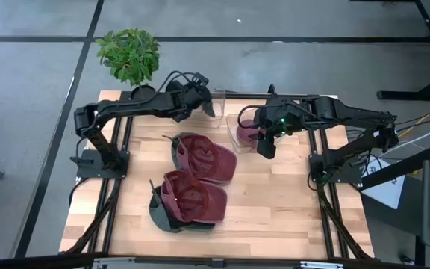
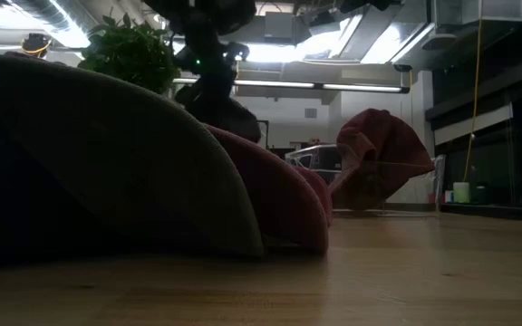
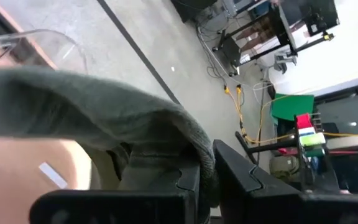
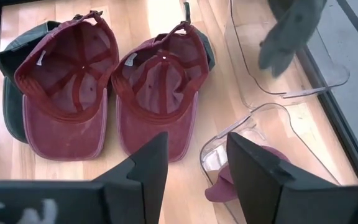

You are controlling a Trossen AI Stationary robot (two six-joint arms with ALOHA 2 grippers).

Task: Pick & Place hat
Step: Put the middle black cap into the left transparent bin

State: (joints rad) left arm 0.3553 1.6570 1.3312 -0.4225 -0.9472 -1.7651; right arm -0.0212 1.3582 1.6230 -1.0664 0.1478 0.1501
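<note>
Two maroon caps lie crown down on the table, one (image 1: 206, 157) (image 4: 160, 87) farther back, one (image 1: 190, 198) (image 4: 67, 74) nearer, each overlapping a green cap. A third maroon cap (image 1: 246, 133) (image 4: 225, 183) sits in a clear bin (image 4: 253, 124). My left gripper (image 1: 195, 101) (image 3: 207, 168) is shut on a grey-green hat (image 3: 104, 106) (image 4: 289, 31) held over a second clear bin (image 1: 217, 104) (image 4: 291, 81). My right gripper (image 1: 266, 142) (image 4: 197, 162) hangs open over the bin with the maroon cap. My left gripper pinches a fold of the grey-green hat's cloth (image 3: 194, 146) between its two fingers. The hat is lifted clear and hangs below the fingers over the far clear bin; which part of the hat the fold belongs to I cannot tell.
A potted plant (image 1: 131, 54) stands past the table's far left corner. The two clear bins sit side by side at the table's far edge. Bare wood lies at the near right (image 1: 290, 202). In the low view a big olive brim (image 2: 107, 163) fills the foreground.
</note>
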